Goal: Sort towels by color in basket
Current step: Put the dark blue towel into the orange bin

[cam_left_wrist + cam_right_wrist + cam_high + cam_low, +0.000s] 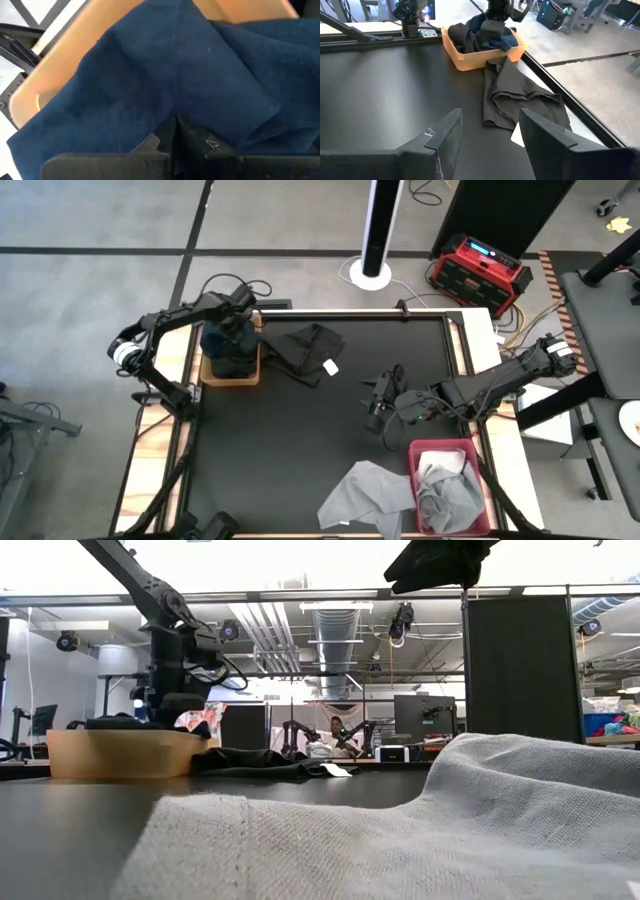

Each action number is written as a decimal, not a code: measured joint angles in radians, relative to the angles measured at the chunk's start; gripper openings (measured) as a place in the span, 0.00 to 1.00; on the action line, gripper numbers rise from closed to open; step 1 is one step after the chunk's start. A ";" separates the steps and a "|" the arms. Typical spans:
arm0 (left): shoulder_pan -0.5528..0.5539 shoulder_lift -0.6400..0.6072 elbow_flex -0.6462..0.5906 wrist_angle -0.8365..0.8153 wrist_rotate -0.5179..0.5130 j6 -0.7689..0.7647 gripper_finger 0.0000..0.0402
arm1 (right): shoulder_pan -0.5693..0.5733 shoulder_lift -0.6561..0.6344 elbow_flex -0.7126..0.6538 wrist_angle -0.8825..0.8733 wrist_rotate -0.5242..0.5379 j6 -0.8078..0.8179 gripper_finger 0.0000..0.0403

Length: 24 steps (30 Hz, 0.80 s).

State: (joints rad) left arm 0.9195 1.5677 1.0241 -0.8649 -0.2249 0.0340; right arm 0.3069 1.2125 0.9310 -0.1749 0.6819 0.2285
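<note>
At about ten o'clock on your worktop point(270, 480), the left pincer point(238, 312) sits closed, pressed down into the orange basket point(231, 379). That basket holds a navy towel point(165, 75), soft and creased, heaped over a darker one; the left wrist view shows the closed fingers resting against the navy cloth, but you cannot tell whether any fabric is pinched between them.

Just beside the basket, toward twelve o'clock, a black towel point(310, 350) lies crumpled on the worktop, one corner touching the basket's wall, a small white tag point(330, 367) at its near edge.

The middle of the black worktop is bare, giving you open room between the two arms.

At about three o'clock the right pincer point(378, 402) hangs over that bare surface with its fingers apart, holding nothing.

At five o'clock a grey towel point(365, 495) spreads flat, running up to the near edge and touching the red bin point(440, 448), which holds more bunched grey cloth point(448, 495).

In the low view, the grey towel fills the lower right foreground and blocks part of the worktop behind it.
</note>
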 joint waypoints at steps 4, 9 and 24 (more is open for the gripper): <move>0.000 0.000 -0.036 0.004 -0.002 0.006 0.00 | 0.000 0.000 0.000 0.000 0.000 0.000 0.47; 0.000 0.000 -0.080 0.056 -0.086 0.004 0.00 | 0.000 0.000 0.000 0.000 0.000 0.000 0.47; 0.000 0.000 -0.150 0.131 -0.089 0.002 0.00 | 0.000 0.000 0.000 0.001 0.000 0.000 0.47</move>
State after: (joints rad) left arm 0.9195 1.5677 0.8742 -0.7341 -0.3141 0.0360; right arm 0.3069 1.2125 0.9310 -0.1738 0.6819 0.2287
